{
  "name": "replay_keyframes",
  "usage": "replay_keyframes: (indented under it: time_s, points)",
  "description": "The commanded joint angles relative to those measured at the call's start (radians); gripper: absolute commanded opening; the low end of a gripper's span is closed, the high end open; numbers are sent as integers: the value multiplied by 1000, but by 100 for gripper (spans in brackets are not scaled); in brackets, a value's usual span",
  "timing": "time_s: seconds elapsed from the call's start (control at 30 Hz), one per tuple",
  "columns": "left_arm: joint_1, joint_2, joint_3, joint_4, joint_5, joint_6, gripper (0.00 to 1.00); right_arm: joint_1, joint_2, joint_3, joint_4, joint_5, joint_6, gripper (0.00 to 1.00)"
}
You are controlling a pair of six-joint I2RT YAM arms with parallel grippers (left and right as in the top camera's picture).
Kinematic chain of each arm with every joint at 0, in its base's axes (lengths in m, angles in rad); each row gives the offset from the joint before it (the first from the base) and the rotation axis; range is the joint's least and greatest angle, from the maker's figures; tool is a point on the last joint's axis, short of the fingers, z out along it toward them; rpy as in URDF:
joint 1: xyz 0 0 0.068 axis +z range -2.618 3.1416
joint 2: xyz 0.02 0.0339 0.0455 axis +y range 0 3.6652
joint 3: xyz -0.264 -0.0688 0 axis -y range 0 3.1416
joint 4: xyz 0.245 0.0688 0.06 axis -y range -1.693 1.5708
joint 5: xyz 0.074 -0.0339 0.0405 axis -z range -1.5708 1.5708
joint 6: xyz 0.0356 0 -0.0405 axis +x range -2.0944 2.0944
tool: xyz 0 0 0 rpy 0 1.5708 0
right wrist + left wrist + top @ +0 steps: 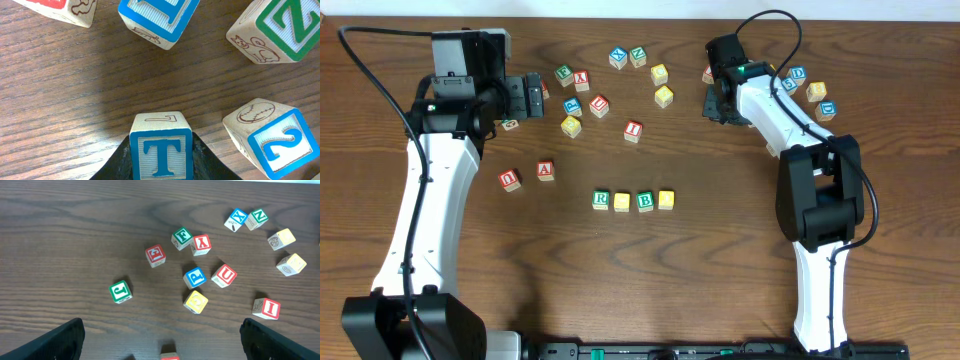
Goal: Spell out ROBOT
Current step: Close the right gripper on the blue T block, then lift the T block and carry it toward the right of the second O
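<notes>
Overhead and wrist views of the counter point(720, 250). A row of four cubes lies at centre, reading left to right: green R cube point(601, 200), first yellow cube point(622, 201), green B cube point(645, 201), second yellow cube point(666, 199), set close side by side. The place after the second yellow cube is unfilled. The blue T cube point(161, 145) sits well apart from the row, at the back, right of centre. The right gripper point(161, 170) is narrowed onto it, one finger against each side, and the cube appears to rest on the counter. A blue 2 cube point(270, 140) lies just beside it. The left gripper point(532, 95) stands wide and holds nothing, above scattered loose cubes point(200, 245).
</notes>
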Motion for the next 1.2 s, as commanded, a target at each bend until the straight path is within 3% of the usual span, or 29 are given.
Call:
replay_keyframes:
  time_s: [0.0,0.63,1.17]
  points:
    - [1,-16,13,0,13,6,98,14,-8,27,2,16,-12,25]
    - [1,-16,13,0,13,6,98,15,-39,113,-57,32,-35,21]
    - [1,-16,13,0,13,6,98,90,-286,131,-164,129,-37,22]
